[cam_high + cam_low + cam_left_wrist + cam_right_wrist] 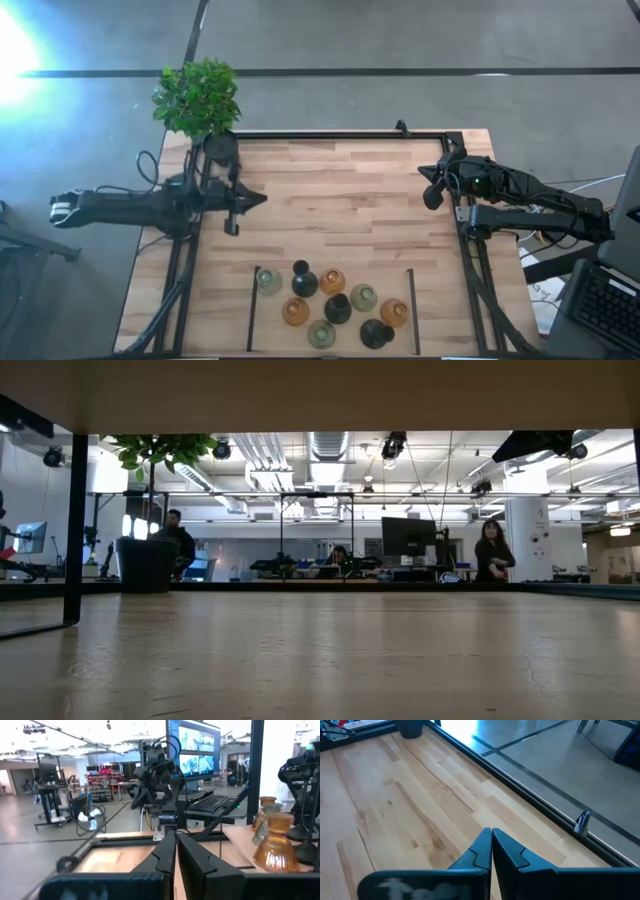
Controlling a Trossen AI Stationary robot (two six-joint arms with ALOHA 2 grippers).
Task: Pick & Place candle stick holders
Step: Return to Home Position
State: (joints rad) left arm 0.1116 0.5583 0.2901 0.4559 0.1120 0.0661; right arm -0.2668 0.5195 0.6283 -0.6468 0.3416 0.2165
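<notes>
Holders [338, 308] on table [340, 210]; plant [197, 97] at corner

Table [340, 200]: was pale wood planks, smooth, with a soft sheen.
Candle stick holders [338, 308]: looked like glossy glass; amber ones were translucent, black ones opaque.
Frame rail [340, 134]: was dark matt metal.

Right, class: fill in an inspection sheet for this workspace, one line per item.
Surface: wooden table, light planks in a dark frame.
Job's things: nine candle stick holders, grouped between two dark rails at the edge away from the plant.
Clutter: potted plant at a corner.
Grippers: left gripper and right gripper both shut, empty, at opposite sides.
Cables: cables beside the right arm.
Surroundings: people and a monitor beyond the table.
</notes>
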